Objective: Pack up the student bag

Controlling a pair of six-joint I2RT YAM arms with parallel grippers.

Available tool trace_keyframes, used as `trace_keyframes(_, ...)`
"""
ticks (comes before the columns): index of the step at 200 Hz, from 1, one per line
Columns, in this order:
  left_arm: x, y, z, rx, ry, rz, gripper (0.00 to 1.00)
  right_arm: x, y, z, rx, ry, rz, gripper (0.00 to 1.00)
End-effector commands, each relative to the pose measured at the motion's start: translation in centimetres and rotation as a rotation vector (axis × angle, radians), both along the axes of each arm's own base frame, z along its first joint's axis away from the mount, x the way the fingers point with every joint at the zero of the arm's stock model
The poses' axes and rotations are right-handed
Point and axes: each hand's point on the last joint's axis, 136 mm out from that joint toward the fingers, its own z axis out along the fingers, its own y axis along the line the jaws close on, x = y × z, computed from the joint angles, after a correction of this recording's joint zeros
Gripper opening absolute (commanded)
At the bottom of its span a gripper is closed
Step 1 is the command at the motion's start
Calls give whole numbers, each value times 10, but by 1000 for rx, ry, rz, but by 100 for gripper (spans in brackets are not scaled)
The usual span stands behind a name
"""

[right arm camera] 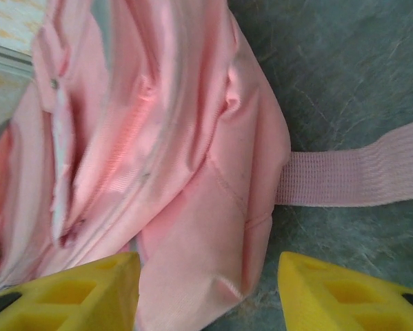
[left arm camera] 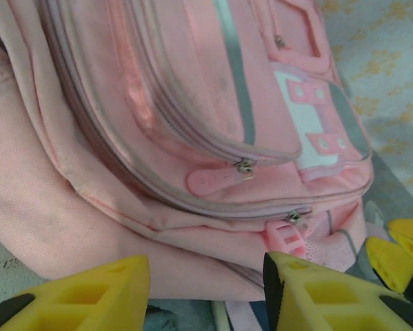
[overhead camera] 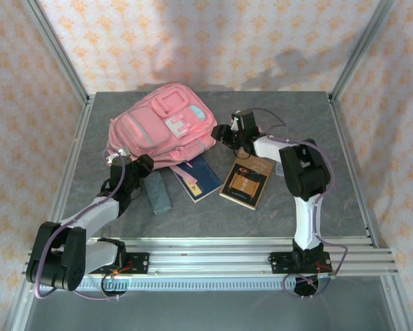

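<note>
Left pincer [left arm camera: 206,259] stands narrowed about the lower hem of the student bag [overhead camera: 165,121], and right pincer [right arm camera: 207,259] about its side corner; whether either truly grips, I cannot tell. The bag lies back and a little left of centre on the bench [overhead camera: 296,214]. Lettering on the brown book [overhead camera: 246,181] is too small to read.

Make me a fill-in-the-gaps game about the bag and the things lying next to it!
The bag is coloured ___.
Beside it lie ___ books: a blue book and a brown book.
The table is ___.
The case lies right next to the ___ book.
Missing words: pink, two, grey, blue.
</note>
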Motion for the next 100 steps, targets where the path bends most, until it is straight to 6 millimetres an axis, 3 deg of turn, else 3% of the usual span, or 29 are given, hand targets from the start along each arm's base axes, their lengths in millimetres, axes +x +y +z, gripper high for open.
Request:
trace_keyframes(1,4,-4,-6,-1,28,-17,45,3,17,-6,22,41,16,54)
trace_keyframes(21,7,-5,-15,1,50,-23,43,6,27,-14,38,58,37,44)
trace_keyframes(55,13,-8,-23,7,72,-35,37,13,29,-16,34,62,30,0)
trace_keyframes(79,23,-9,-24,26,87,-45,34,13,18,14,107,34,-6,0)
trace_keyframes(100,36,-10,-22,48,96,-55,33,6,-1,63,224,-20,-59,0)
